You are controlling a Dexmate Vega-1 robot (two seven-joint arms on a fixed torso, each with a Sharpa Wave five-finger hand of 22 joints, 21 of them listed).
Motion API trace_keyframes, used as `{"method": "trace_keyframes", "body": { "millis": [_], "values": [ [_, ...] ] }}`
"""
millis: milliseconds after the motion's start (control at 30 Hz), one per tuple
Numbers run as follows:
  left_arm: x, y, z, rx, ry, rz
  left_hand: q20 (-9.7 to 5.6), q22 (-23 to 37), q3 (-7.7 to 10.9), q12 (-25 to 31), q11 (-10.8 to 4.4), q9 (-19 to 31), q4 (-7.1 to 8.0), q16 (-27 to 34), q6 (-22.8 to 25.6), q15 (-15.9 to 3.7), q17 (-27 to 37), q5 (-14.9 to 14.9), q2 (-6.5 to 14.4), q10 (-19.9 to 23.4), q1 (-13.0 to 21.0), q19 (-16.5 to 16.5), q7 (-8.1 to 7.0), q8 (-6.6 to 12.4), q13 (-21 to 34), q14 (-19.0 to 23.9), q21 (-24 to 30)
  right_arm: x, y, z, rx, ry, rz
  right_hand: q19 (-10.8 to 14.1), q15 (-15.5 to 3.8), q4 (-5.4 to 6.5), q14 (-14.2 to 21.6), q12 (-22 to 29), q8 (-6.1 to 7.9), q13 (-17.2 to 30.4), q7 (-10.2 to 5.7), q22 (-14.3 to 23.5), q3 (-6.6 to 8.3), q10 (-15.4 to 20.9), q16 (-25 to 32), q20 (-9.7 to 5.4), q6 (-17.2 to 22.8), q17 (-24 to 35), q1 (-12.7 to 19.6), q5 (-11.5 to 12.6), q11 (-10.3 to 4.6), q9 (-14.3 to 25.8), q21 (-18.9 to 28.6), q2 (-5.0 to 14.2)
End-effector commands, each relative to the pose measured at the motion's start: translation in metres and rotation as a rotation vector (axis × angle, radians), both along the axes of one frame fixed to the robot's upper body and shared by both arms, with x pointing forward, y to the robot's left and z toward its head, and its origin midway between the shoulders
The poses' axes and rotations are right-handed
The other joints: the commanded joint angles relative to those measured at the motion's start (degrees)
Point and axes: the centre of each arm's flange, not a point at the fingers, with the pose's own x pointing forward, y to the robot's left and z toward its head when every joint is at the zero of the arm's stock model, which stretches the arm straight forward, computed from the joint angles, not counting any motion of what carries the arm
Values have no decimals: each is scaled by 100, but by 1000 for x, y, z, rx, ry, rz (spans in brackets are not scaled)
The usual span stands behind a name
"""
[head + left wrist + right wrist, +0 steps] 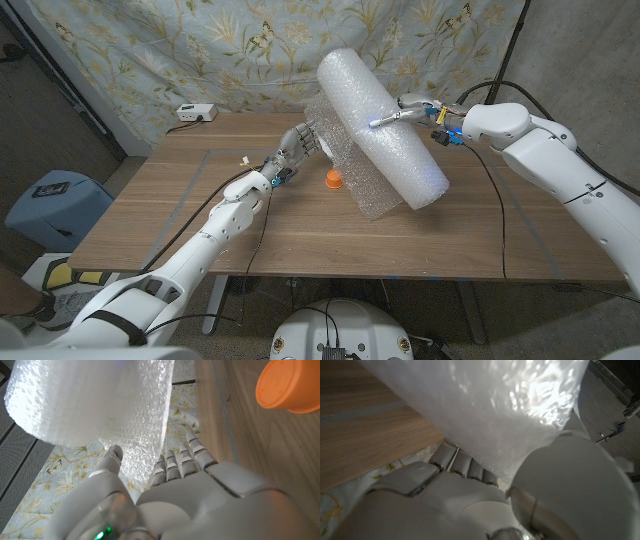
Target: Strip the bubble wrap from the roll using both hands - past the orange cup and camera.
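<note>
right hand on bubble wrap roll (385, 125) — left hand (296, 150) open, reaching toward it

The bubble wrap roll (385, 128) is translucent white, its surface dotted all over with small glossy bubbles. The cup (334, 179) is plain bright orange. The tabletop (300, 225) is warm brown wood grain with faint pale lines across it. Both the left hand (296, 148) and the right hand (408, 112) are grey and silver on white arms. The backdrop curtain (200, 45) is pale blue with cream leaves and butterflies.
</note>
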Motion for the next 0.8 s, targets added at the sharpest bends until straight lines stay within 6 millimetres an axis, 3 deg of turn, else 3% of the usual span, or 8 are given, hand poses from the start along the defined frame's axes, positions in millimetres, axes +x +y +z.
{"method": "trace_keyframes", "body": {
  "millis": [33, 800],
  "values": [
    [1, -19, 2, -8, 38, -91, -1, 25, 2, 52, 11, 6, -21, 35, 54, 30, 18, 49, -6, 86, 67, 68, 2, 14, 16, 68, 53, 5, -1, 2, 49, -7, 2, 48, -987, -12, 321, 39, 22, 27, -6, 6, 0, 393, -12, 15, 58, 43, 777, 43, -363, 36, 36, 810],
    [-4, -47, 5, 6, 86, -195, 30, 38, -5, 31, 37, 9, -37, 7, 57, 28, 24, 57, 1, 107, 228, 177, 39, -3, 27, 149, 81, 3, -8, -1, 103, -17, -9, 57, -991, -20, 362, 75, 3, 51, 6, 10, -17, 403, -59, 22, 72, 101, 813, 51, -363, 64, 69, 823]
  ]
}}
